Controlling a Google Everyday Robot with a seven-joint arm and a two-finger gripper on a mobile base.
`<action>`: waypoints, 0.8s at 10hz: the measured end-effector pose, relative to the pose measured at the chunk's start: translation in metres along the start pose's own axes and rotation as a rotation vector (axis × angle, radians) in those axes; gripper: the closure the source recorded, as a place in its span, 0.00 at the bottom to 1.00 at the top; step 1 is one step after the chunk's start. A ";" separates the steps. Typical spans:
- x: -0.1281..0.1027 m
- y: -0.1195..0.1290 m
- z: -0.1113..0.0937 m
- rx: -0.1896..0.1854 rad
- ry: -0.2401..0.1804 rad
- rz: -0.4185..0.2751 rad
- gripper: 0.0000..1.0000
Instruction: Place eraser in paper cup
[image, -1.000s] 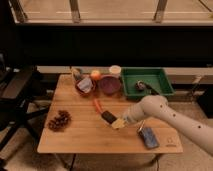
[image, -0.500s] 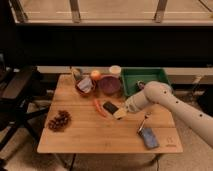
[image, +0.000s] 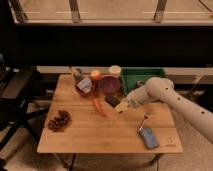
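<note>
End effector (image: 120, 105) clamped tight on the eraser (image: 112, 100), over the bench (image: 90, 142) just right of centre. Arm comes in from 3 o'clock. Eraser sits at 6 o'clock of the purple bowl (image: 109, 85), near its rim; contact cannot be told. Paper cup (image: 115, 70) stands upright at the far edge, 12 o'clock of the bowl, just beside the green bin (image: 145, 77). Carrot (image: 100, 108) lies at 8 o'clock of the eraser. Grapes (image: 59, 121) at 8 o'clock of bench centre, blue pad (image: 149, 137) at 4 o'clock.
</note>
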 end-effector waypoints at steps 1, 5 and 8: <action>-0.013 -0.011 -0.006 0.020 -0.026 -0.004 0.97; -0.063 -0.064 -0.050 0.127 -0.166 0.000 0.97; -0.087 -0.082 -0.078 0.157 -0.272 0.016 0.97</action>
